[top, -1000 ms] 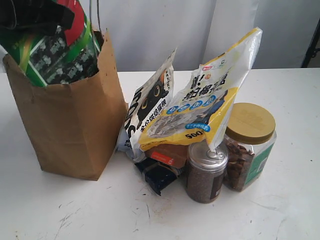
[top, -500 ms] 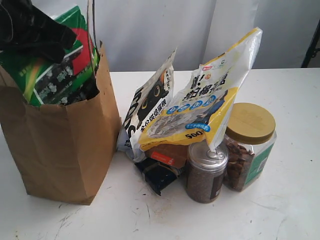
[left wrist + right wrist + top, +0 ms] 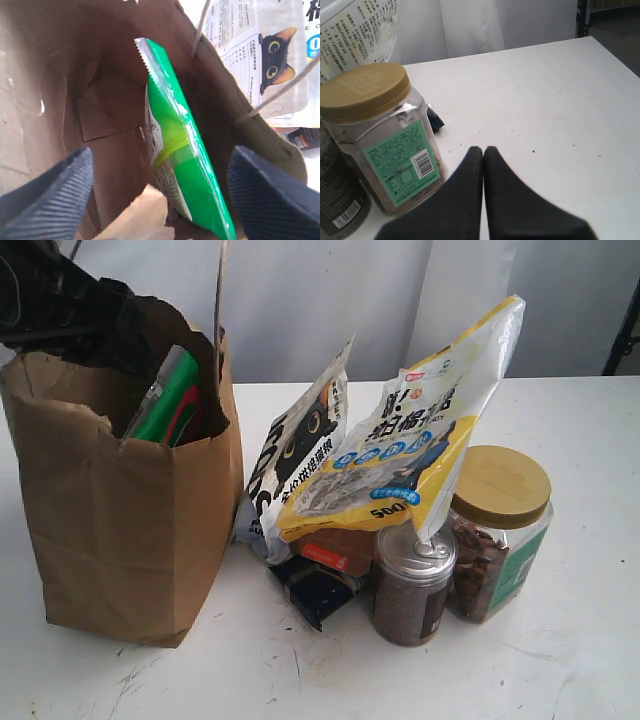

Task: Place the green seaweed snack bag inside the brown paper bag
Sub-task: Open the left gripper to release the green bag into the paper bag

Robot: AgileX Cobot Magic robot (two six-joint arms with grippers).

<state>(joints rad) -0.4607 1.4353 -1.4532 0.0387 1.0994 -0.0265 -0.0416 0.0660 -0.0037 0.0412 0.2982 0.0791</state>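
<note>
Green seaweed snack bag [image 3: 175, 145], sticking out 1 s ago, now sits fully inside brown paper bag [image 3: 130, 530], leaning on its wall. Left tool [image 3: 160, 192] spread wide, empty, above the rim; right tool [image 3: 483, 160] closed, empty. Task looks done.

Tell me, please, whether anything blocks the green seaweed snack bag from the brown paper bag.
Nothing visible does: the green seaweed snack bag already lies inside the brown paper bag, leaning against its wall.
</note>
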